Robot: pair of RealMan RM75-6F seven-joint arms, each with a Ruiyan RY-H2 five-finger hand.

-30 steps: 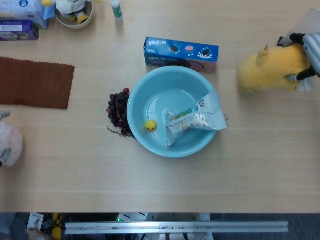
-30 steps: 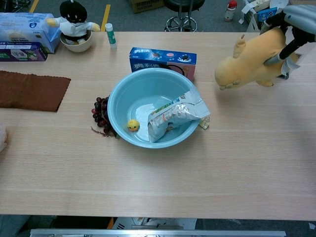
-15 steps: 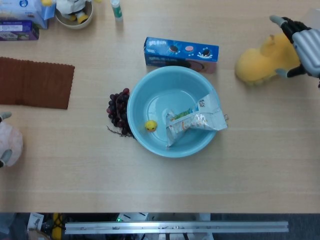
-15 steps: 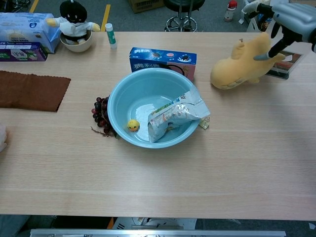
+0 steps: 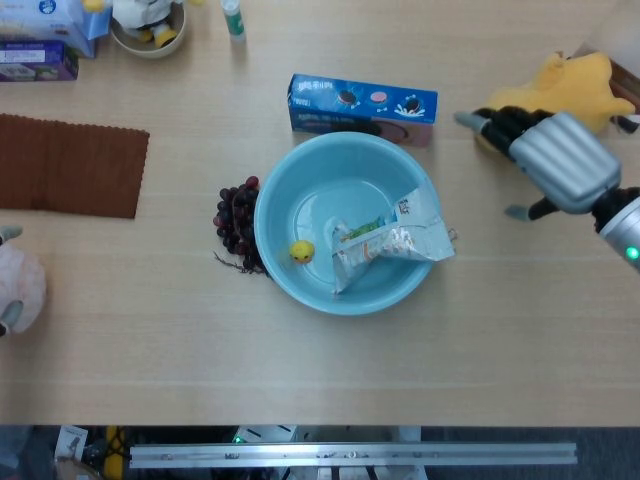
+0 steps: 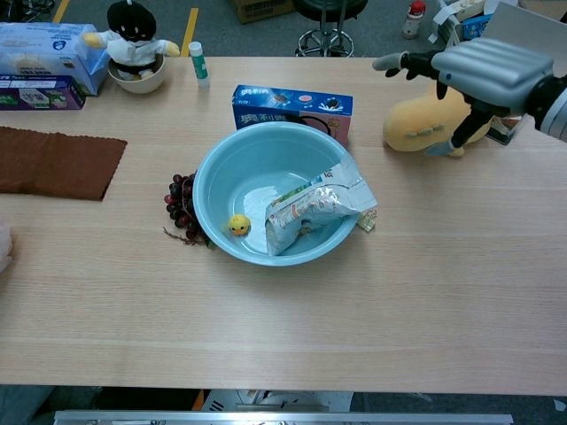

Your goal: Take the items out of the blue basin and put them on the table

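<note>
The blue basin [image 5: 270, 200] [image 6: 208, 168] stands mid-table. Inside it lie a crumpled snack bag [image 5: 395, 240] [image 6: 314, 205], leaning on the right wall, and a small yellow duck [image 5: 302, 251] [image 6: 237, 225] on the bottom. A yellow plush toy [image 5: 570, 85] [image 6: 421, 124] lies on the table at the far right. My right hand [image 5: 555, 155] [image 6: 483, 71] hovers just in front of the plush, fingers spread toward the left, holding nothing. At the left edge, grey fingertips of my left hand [image 5: 8, 300] show around a pink rounded thing; its grip is unclear.
Dark grapes [image 5: 236, 222] lie against the basin's left side. A blue cookie box [image 5: 362, 103] sits just behind the basin. A brown cloth [image 5: 70, 165] lies at the left. At the back left are a bowl with a toy [image 5: 148, 25], boxes and a glue stick [image 5: 233, 18].
My right hand set the yellow plush down at the far right, let go, and has moved left and toward me with fingers spread. The basin's contents and my left hand are unchanged.
</note>
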